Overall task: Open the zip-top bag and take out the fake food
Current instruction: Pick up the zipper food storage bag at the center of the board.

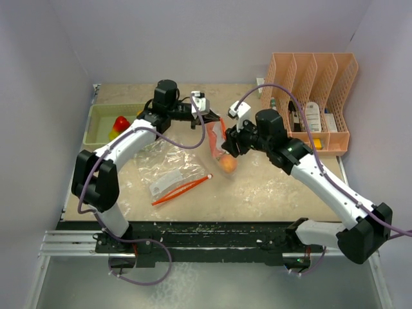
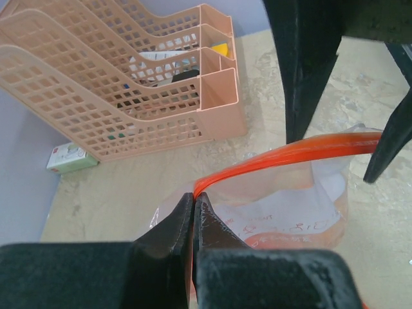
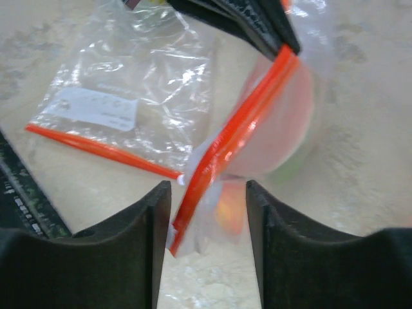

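Left gripper (image 2: 193,206) pinching orange zip strip of zip-top bag (image 1: 221,147), mid-table. Right gripper (image 3: 208,212) fingers spread around strip's other end. Peach fake food (image 1: 227,164) inside bag.

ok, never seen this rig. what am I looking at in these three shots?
Two white robot arms are bolted at the near table edge. The overhead picture looks down from behind them; the other two come from cameras on each wrist. The left claw is shut on the orange zip strip of a clear bag with fake food inside. The right claw is open, its fingers either side of the same strip. Also there: an emptied bag, a green tray with toy produce, and a peach file rack.
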`<state>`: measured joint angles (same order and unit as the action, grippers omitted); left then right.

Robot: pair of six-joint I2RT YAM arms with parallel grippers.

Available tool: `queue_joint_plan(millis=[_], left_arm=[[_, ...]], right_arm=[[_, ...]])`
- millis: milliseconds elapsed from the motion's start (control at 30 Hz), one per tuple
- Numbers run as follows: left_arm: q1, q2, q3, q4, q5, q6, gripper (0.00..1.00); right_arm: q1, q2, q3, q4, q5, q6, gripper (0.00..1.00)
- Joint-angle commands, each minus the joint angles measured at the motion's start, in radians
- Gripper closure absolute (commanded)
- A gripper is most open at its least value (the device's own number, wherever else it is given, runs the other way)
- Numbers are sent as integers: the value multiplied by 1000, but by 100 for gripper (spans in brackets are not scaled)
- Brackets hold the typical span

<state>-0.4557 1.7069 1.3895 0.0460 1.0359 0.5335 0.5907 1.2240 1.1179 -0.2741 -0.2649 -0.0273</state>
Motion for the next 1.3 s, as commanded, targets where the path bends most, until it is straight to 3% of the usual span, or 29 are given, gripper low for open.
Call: queue_joint_plan(millis=[0,100,267,433,633,833,1100,1267], left_arm=[[8,10,38,114,-32,-162,100],[7,6,43,122,-71,-202,100],[8,0,74,96,-68,-256,100],[8,3,111,17,-109,-262,100],[8,1,111,31,-111,-306,100],[8,-16,107,36,-109,-325,100],[8,-22,127,-2,-109,-312,100],[8,-38,123,-7,-104,-310,100]], right_arm=[[-3,-110,-4,76,165,40,40],[-2,-181,-40,119,258,49,34],[-2,-246,-102,167,359,28,36],[-2,-331,-179,220,233,45,40],[-2,-302,-220,262,131,45,37],[-1,-279,-221,281,112,37,37],[0,-304,-285,298,129,57,28],[0,-280,-305,354,155,72,32]])
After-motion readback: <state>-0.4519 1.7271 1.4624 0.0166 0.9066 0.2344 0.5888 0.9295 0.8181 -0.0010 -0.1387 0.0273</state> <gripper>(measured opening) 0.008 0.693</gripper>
